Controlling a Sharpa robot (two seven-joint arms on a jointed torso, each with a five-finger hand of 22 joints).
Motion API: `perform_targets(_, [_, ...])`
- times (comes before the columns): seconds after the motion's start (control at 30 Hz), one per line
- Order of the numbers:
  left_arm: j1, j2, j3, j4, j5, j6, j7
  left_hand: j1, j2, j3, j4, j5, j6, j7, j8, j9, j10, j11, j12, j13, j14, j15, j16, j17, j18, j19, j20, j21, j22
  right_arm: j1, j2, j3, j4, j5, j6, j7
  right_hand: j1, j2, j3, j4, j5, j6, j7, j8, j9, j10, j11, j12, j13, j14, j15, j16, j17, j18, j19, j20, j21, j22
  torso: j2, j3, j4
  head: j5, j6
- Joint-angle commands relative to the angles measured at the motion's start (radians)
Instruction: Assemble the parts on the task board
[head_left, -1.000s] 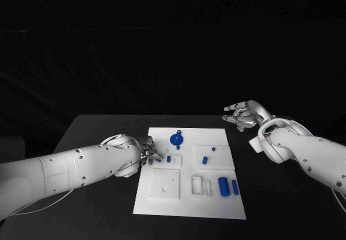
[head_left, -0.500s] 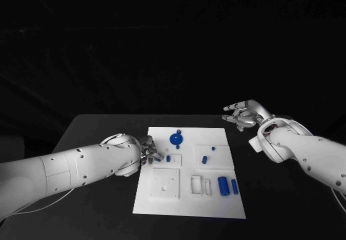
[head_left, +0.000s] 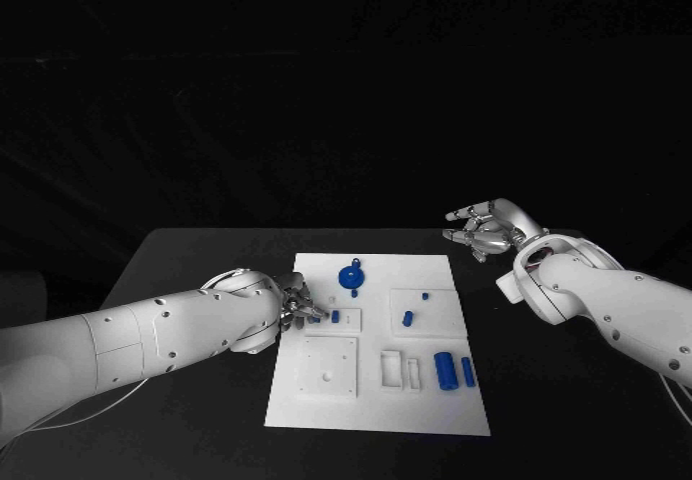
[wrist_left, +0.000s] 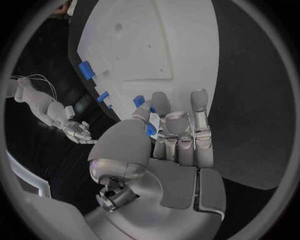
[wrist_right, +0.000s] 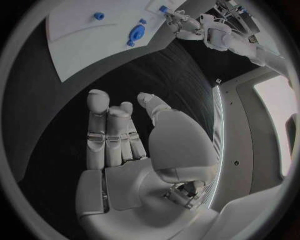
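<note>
We see the white task board (head_left: 378, 400) lying lengthwise on the black table (head_left: 188, 260), its long axis running 12 to 6 o'clock. Our left hand (head_left: 299, 305) sits at the board's 9 o'clock edge, fingers pinching a small blue part (wrist_left: 150, 130). Two blue cylinders (head_left: 456, 371) lie side by side toward 4 o'clock, lengthwise with the board. One round blue piece (head_left: 352, 277) sits near 12. Our right hand (head_left: 483, 231) hovers off the board's 2 o'clock corner, fingers loosely curled, holding nothing.

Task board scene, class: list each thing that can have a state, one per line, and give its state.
Left robot hand: at the task board's left edge, fingers on a small blue part.
Right robot hand: raised beyond the board, holding nothing.
Task board: flat on the table.
Two blue cylinders: lying side by side.
</note>
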Motion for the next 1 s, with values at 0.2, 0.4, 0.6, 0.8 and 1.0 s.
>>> perform_targets(0.2, [-0.012, 0.007, -0.006, 0.0, 0.011, 0.042, -0.003, -0.011, -0.025, -0.023, 0.029, -0.018, 0.016, -0.021, -0.005, 0.001, 0.047, -0.007, 0.003, -0.001, 0.002, -0.002, -0.009, -0.004, -0.002, 0.008, 0.002, -0.005, 0.017, -0.002, 0.001, 0.001, 0.0, 0.0, 0.011, 0.003, -0.005, 0.0, -0.002, 0.005, 0.003, -0.001, 0.003, -0.004, 0.001, -0.002, -0.007, 0.002, 0.0, 0.002, 0.0, 0.002, -0.001, 0.011, 0.043, -0.006, -0.005, -0.002, 0.0, 0.0005, 0.0018, -0.001, 0.001])
perform_targets(0.4, [-0.012, 0.006, -0.006, -0.005, 0.012, 0.042, -0.005, -0.035, -0.044, -0.04, 0.053, -0.055, 0.018, -0.02, -0.002, 0.004, 0.047, -0.006, 0.002, -0.002, 0.001, -0.002, -0.012, -0.009, -0.004, 0.008, 0.001, -0.007, 0.016, -0.004, 0.002, 0.001, -0.001, 0.0, 0.011, 0.003, -0.005, 0.0, -0.002, 0.005, 0.003, -0.001, 0.003, -0.004, 0.001, -0.002, -0.007, 0.002, 0.0, 0.002, 0.0, 0.002, -0.001, 0.011, 0.043, -0.006, -0.005, -0.002, 0.0, 0.0005, 0.0008, 0.0, 0.0])
perform_targets(0.6, [-0.012, 0.003, -0.005, -0.012, 0.012, 0.032, -0.004, -0.053, -0.098, -0.006, 0.115, -0.101, 0.02, -0.018, 0.002, 0.012, 0.046, -0.005, -0.002, -0.002, -0.001, -0.003, -0.016, -0.016, -0.006, 0.008, 0.0, -0.011, 0.016, -0.007, 0.004, 0.001, -0.003, 0.0, 0.011, 0.004, -0.006, 0.0, -0.003, 0.007, 0.004, -0.003, 0.003, -0.004, 0.001, -0.003, -0.007, 0.002, 0.0, 0.002, 0.0, 0.002, -0.001, 0.012, 0.042, -0.006, -0.006, -0.002, 0.0, 0.0004, 0.0, -0.001, 0.001])
perform_targets(0.8, [-0.012, 0.001, -0.005, -0.018, 0.012, 0.016, 0.002, -0.069, -0.212, 0.041, 0.244, -0.105, 0.016, -0.012, 0.001, 0.013, 0.045, -0.001, -0.017, -0.002, -0.012, -0.001, -0.031, -0.04, -0.01, 0.005, -0.002, -0.023, 0.015, -0.014, 0.007, 0.001, -0.005, 0.0, 0.012, 0.005, -0.007, -0.001, -0.005, 0.007, 0.004, -0.005, 0.003, -0.004, 0.0, -0.003, -0.007, 0.002, 0.0, 0.002, 0.0, 0.001, -0.002, 0.012, 0.042, -0.006, -0.006, -0.003, 0.0, 0.001, 0.0016, 0.0, 0.001])
perform_targets(1.0, [-0.012, -0.003, -0.004, -0.02, 0.014, 0.009, 0.006, -0.06, -0.244, 0.028, 0.298, -0.138, -0.002, -0.006, -0.009, 0.007, 0.039, 0.0, -0.029, 0.001, -0.021, -0.003, -0.038, -0.044, -0.016, 0.003, -0.006, -0.032, 0.015, -0.017, 0.007, 0.001, -0.007, 0.0, 0.013, 0.006, -0.008, 0.0, -0.007, 0.009, 0.004, -0.008, 0.003, -0.004, 0.0, -0.003, -0.007, 0.002, 0.0, 0.002, 0.001, 0.0, -0.003, 0.012, 0.042, -0.005, -0.008, -0.003, -0.001, 0.0002, 0.0001, -0.001, 0.002])
